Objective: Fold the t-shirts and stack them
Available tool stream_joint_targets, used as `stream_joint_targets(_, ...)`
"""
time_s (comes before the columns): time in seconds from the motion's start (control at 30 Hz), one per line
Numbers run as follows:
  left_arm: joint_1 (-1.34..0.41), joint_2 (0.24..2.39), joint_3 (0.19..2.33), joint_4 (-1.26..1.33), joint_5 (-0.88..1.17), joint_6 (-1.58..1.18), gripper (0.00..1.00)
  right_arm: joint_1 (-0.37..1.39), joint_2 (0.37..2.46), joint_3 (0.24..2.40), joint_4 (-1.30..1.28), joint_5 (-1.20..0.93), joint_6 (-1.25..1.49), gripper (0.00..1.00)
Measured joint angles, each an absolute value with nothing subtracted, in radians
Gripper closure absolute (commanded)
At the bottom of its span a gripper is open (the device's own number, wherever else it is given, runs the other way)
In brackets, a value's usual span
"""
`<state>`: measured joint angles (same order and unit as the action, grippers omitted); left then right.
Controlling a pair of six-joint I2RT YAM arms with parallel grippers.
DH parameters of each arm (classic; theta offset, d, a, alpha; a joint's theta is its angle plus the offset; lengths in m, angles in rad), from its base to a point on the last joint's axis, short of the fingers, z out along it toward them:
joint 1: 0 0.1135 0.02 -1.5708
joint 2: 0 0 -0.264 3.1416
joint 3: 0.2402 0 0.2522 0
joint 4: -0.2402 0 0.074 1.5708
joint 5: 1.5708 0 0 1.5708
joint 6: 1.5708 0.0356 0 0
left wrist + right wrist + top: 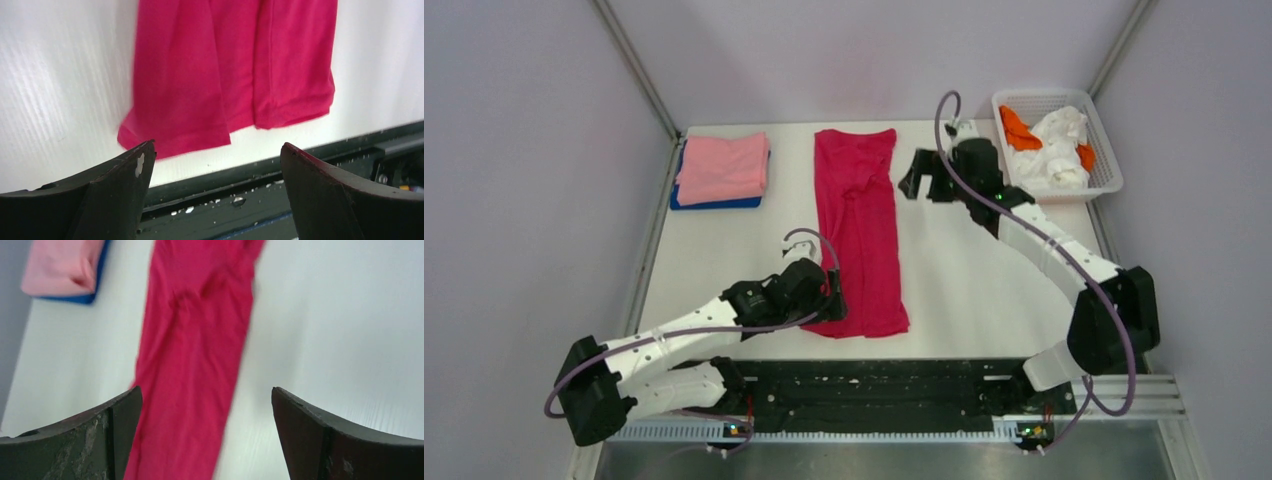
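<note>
The left jaws are released, with the hem of the crimson t-shirt (859, 230) just ahead of them. The right jaws, released too, stand beside its far end.

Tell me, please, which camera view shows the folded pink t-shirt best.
The top external view: it shows the whole pink t-shirt, folded and lying on the blue t-shirt. The right wrist view catches only a blurred part of it in its upper left corner; the left wrist view shows none of it.
</note>
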<state>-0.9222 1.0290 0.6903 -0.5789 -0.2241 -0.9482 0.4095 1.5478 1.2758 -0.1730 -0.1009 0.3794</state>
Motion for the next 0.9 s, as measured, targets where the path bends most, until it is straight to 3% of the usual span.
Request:
stream_joint_targets(0.1,-0.923,1.028,0.658,-0.540,-0.152,-0.911,0.01,0.417,1.426,0.995,-0.146,-0.093,0.435,0.01)
stream_joint_targets(0.2,-0.923,1.045,0.659,-0.469,-0.092,-0.875,0.01,0.424,1.416,0.857,-0.160,-0.096,0.469,0.01)
stream_joint_targets(0.4,-0.923,1.189,0.759,-0.428,-0.018,-0.834,0.02,0.432,1.257,0.772,-0.180,-0.098,0.499,0.01)
stream_joint_targets(0.6,-0.884,1.139,0.752,-0.601,-0.179,-0.897,0.06,0.448,1.057,0.713,-0.166,-0.097,0.500,0.01)
stream_joint_targets(0.7,-0.833,1.037,0.691,-0.653,-0.234,-0.939,0.16,0.449,1.037,0.685,-0.186,-0.097,0.502,0.01)
stream_joint_targets(0.9,-0.721,0.977,0.549,-0.659,-0.244,-0.966,0.46,0.450,0.994,0.643,-0.261,-0.086,0.501,0.01)
